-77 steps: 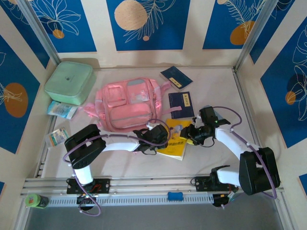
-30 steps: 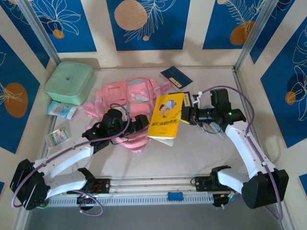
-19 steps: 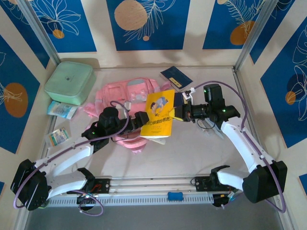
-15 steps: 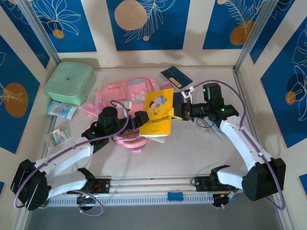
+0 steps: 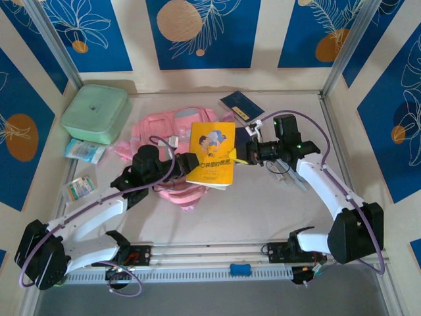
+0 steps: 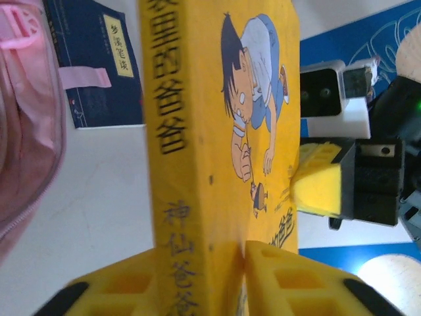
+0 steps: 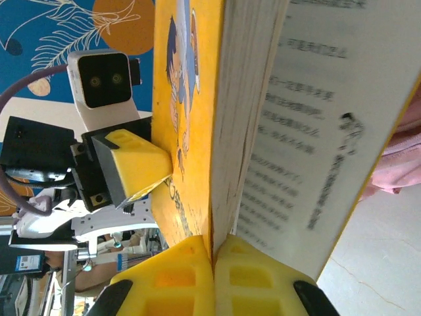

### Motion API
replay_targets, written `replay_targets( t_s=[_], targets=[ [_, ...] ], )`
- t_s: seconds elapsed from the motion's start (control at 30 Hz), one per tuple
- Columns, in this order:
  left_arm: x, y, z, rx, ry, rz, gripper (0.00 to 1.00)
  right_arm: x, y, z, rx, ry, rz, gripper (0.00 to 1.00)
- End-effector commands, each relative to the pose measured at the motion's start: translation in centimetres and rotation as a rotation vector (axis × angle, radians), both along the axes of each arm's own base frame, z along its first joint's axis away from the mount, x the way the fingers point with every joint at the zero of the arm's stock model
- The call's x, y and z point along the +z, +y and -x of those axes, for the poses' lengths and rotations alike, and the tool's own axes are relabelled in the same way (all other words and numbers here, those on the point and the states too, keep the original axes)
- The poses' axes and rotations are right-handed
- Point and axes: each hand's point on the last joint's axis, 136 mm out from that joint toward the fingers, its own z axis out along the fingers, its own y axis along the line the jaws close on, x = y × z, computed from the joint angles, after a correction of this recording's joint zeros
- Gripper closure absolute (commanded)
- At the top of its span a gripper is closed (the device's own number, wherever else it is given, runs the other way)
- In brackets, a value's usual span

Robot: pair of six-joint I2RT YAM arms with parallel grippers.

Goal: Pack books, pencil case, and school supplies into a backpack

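Both claws were on the yellow book (image 5: 212, 153), held off the surface (image 5: 263, 204) over the backpack's (image 5: 158, 128) right edge. Left claw (image 5: 186, 164) was narrow, clamped on the spine end (image 6: 220, 263). Right claw (image 5: 241, 153) was pinched shut on the opposite page edge (image 7: 212, 253), with the book splayed partly open there. One navy book (image 5: 241, 105) lay at the back. Second navy book (image 6: 99, 59) lay just beside the backpack, pink strap (image 6: 85, 76) across it.
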Motion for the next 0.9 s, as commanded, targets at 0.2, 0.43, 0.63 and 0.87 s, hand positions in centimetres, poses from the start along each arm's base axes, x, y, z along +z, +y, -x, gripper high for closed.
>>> replay_targets(
  t_s=[0.2, 0.43, 0.63, 0.87],
  targets=[
    [5.4, 0.0, -0.2, 0.004, -0.123, 0.063, 1.0, -1.0, -0.4, 0.2, 0.002, 0.009, 0.014, 0.47],
    [8.3, -0.8, -0.6, 0.005, -0.143, 0.198, 1.0, -2.1, 0.7, 1.0, 0.028, 0.088, -0.043, 0.01],
    [8.0, -0.7, -0.8, 0.033, -0.14, 0.185, 1.0, -0.4, 3.6, 1.9, 0.128, 0.088, -0.137, 0.01],
    [4.7, 1.1, -1.3, 0.114, -0.106, 0.026, 1.0, 2.4, 3.5, 2.7, 0.099, -0.014, -0.159, 0.14]
  ],
)
